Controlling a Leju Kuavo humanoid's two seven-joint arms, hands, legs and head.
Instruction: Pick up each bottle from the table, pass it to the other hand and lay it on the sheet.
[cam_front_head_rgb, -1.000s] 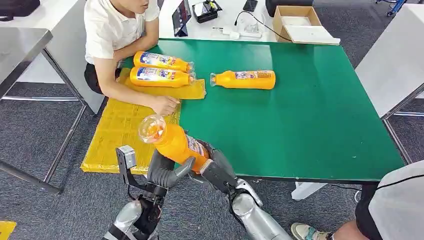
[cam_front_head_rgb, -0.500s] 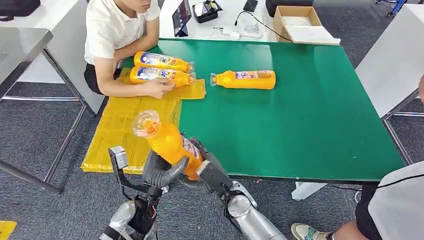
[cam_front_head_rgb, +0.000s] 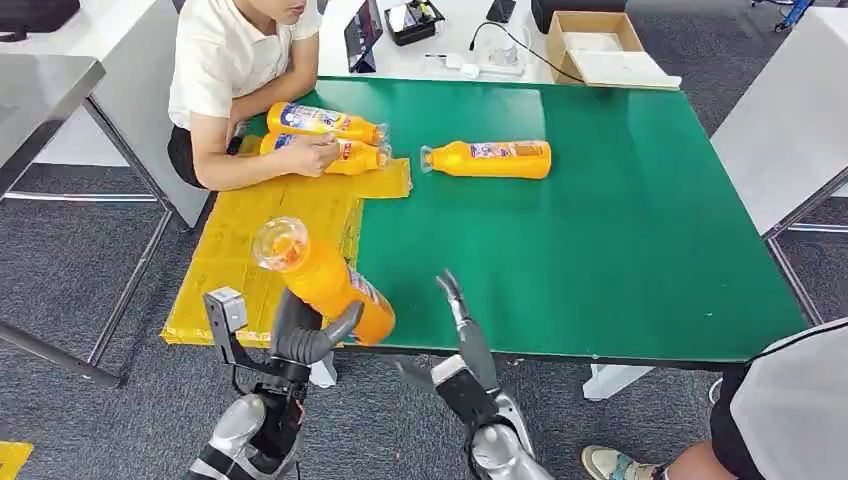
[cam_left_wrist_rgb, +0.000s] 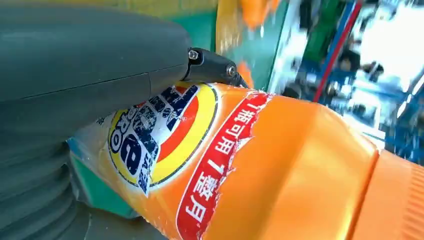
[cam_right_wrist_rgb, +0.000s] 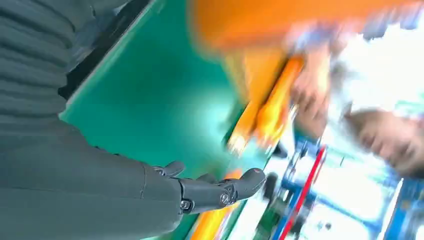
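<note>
Bottle (cam_front_head_rgb: 322, 280) in L hand (cam_front_head_rgb: 300, 335) | wrist: torn label | R hand (cam_front_head_rgb: 462, 335) empty

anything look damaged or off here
The held bottle in the left hand has a torn label: the left wrist view shows its edge ragged and peeling. On the yellow sheet, a person's hand is handling one of the laid bottles.

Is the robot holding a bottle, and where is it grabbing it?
Yes. Its left hand grips the orange bottle around the lower body; its right hand holds nothing.
</note>
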